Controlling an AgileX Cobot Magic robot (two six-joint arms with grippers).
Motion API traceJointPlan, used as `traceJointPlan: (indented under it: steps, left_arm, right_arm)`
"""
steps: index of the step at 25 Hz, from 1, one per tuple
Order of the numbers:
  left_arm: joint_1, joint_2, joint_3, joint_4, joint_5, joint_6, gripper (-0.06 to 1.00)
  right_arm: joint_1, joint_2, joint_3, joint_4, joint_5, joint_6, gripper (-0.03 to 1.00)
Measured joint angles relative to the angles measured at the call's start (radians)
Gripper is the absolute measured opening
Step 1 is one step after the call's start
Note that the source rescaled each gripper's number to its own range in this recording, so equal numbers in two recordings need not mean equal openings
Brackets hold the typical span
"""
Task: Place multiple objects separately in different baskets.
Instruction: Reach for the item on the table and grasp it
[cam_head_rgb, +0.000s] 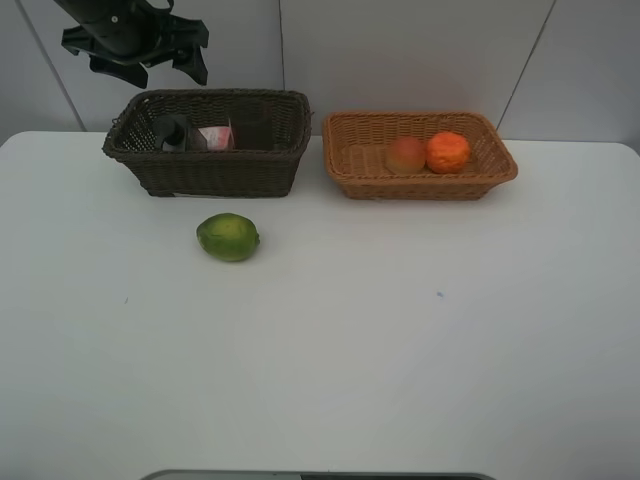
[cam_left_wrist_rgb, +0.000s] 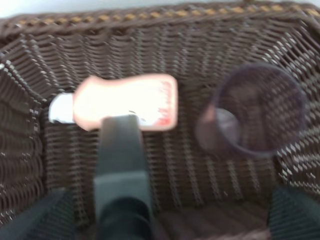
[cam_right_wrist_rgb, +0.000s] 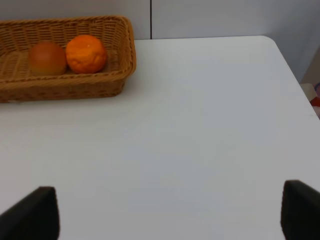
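Observation:
A green round fruit (cam_head_rgb: 228, 237) lies on the white table (cam_head_rgb: 400, 350) in front of the dark brown basket (cam_head_rgb: 205, 170). That basket (cam_left_wrist_rgb: 165, 40) holds a pink bottle with white cap (cam_left_wrist_rgb: 125, 101), a black flat bottle (cam_left_wrist_rgb: 122, 170) and a purplish cup (cam_left_wrist_rgb: 255, 112). The pink bottle (cam_head_rgb: 216, 137) and black bottle (cam_head_rgb: 171, 132) also show from above. The orange-tan basket (cam_head_rgb: 420, 183) holds a peach (cam_head_rgb: 405, 155) and an orange (cam_head_rgb: 448, 151). My left gripper (cam_head_rgb: 150, 65) hangs open and empty above the dark basket (cam_left_wrist_rgb: 170, 220). My right gripper (cam_right_wrist_rgb: 170, 212) is open and empty over bare table.
The right wrist view shows the tan basket (cam_right_wrist_rgb: 75, 87) with the peach (cam_right_wrist_rgb: 47, 58) and orange (cam_right_wrist_rgb: 86, 53), and the table's right edge (cam_right_wrist_rgb: 295, 75). A grey wall stands behind both baskets.

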Motion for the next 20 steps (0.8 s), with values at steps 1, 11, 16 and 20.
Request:
traceJointPlan:
  steps: [1,11,16,20]
  left_arm:
    - [-0.014,-0.011,0.01,0.008,0.012,0.0,0.98]
    - [-0.172,-0.158,0.221,0.078,0.066,0.0,0.98]
    - [-0.224,-0.161,0.32,0.088,0.079,0.008,0.98]
    - [-0.269,-0.161,0.359,0.088,0.064,0.1,0.98]
  right_arm:
    - [0.0,0.0,0.0,0.0,0.0,0.0,0.88]
    - [0.0,0.0,0.0,0.001,0.0,0.0,0.88]
    - [0.0,0.0,0.0,0.001,0.0,0.0,0.88]
    - [0.0,0.0,0.0,0.001,0.0,0.0,0.88]
